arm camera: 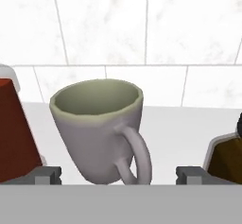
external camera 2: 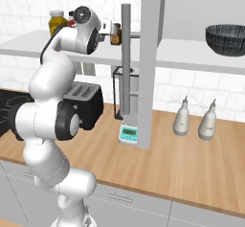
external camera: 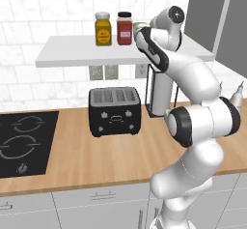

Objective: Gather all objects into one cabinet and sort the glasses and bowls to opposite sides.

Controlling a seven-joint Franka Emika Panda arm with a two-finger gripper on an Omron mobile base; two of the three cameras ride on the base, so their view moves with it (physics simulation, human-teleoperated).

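Observation:
A grey-brown mug (arm camera: 101,128) with a pale green inside stands upright on the white tiled-back shelf (arm camera: 179,116), its handle turned toward the camera. My gripper (arm camera: 120,175) is open right in front of it, one fingertip (arm camera: 47,175) to its left and the other to its right, both clear of the mug. In the right base view the gripper (external camera 2: 114,32) reaches over that shelf beside the jars. The wide dark bowl (external camera 2: 228,39) sits on the cabinet's white shelf board (external camera 2: 191,53), to the right of the open dark grey door (external camera 2: 148,63).
A red jar (external camera: 124,28) and a yellow jar (external camera: 102,29) stand on the shelf left of the hand. A dark brown object (arm camera: 227,159) is close on the mug's right. Below are a black toaster (external camera: 115,111), a cooktop (external camera: 21,143), a scale (external camera 2: 128,134) and two white bottles (external camera 2: 182,118).

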